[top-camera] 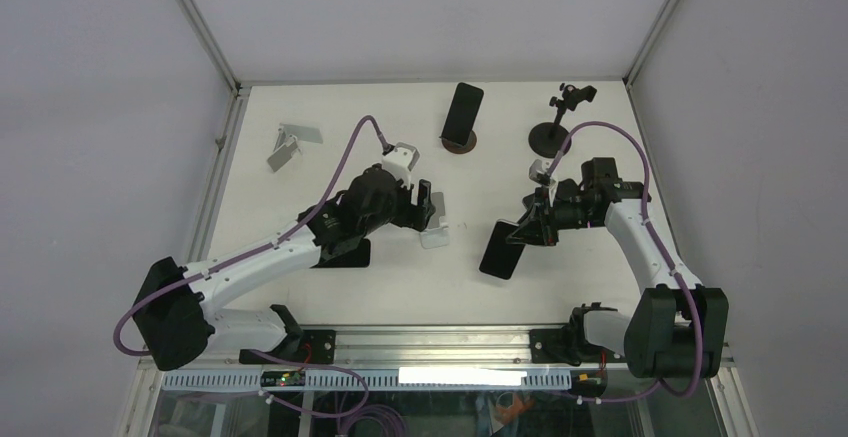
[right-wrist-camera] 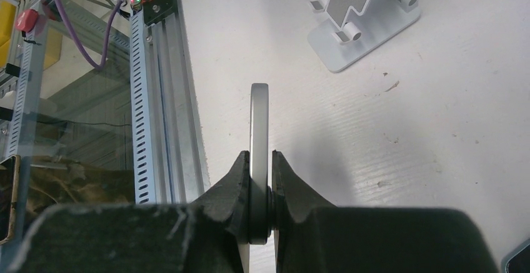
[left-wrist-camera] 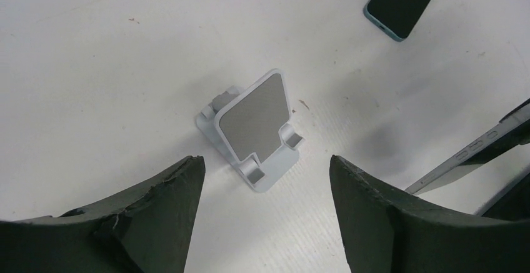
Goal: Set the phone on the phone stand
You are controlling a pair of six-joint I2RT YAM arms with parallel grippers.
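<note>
Top view: the left gripper (top-camera: 430, 212) hides part of the stand (top-camera: 435, 239). Right wrist view: the top edge cuts the stand; nearer than it, the phone (right-wrist-camera: 259, 117) shows only edge-on, its lower end hidden inside the right gripper (right-wrist-camera: 260, 160). Left wrist view: right of the stand, the phone runs off the edge.

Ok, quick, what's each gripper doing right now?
Left gripper: open, empty, over the phone stand.
Right gripper: shut on the phone, gripped by its thin edge.
</note>
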